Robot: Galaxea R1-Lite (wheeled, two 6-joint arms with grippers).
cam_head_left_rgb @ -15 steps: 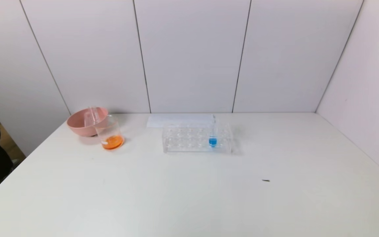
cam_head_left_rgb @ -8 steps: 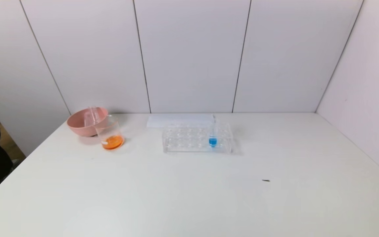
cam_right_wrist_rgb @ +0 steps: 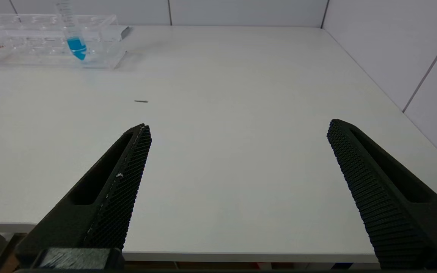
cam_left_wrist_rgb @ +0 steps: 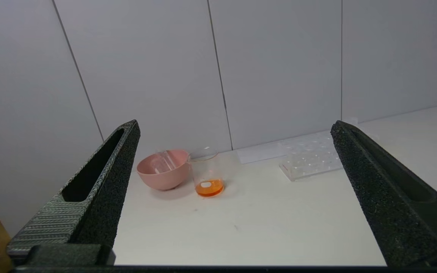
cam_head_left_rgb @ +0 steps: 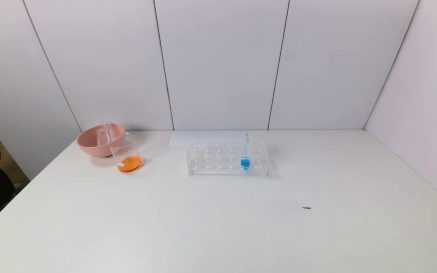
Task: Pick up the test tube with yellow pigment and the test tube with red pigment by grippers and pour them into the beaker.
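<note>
Left gripper [cam_left_wrist_rgb: 233, 127]: jaws spread wide with nothing between them, held back at the near left edge of the white table [cam_head_left_rgb: 218, 220] and facing the far wall. Right gripper [cam_right_wrist_rgb: 237, 127]: jaws likewise wide apart and empty, held at the near right edge of the table. Neither arm appears in the head view.

Beaker [cam_head_left_rgb: 127, 153]: upright at the far left of the table, with a shallow layer of orange liquid in its base. Pink bowl [cam_head_left_rgb: 99, 141]: just behind and to the left of the beaker, close against it; clear empty tubes [cam_head_left_rgb: 107, 131] lean inside it, though how many cannot be told.

Clear tube rack [cam_head_left_rgb: 227, 160]: near the far centre, well apart from the beaker. One blue-liquid tube [cam_head_left_rgb: 245, 156] stands upright in it. White sheet [cam_head_left_rgb: 208, 138]: lying flat just behind the rack.
</note>
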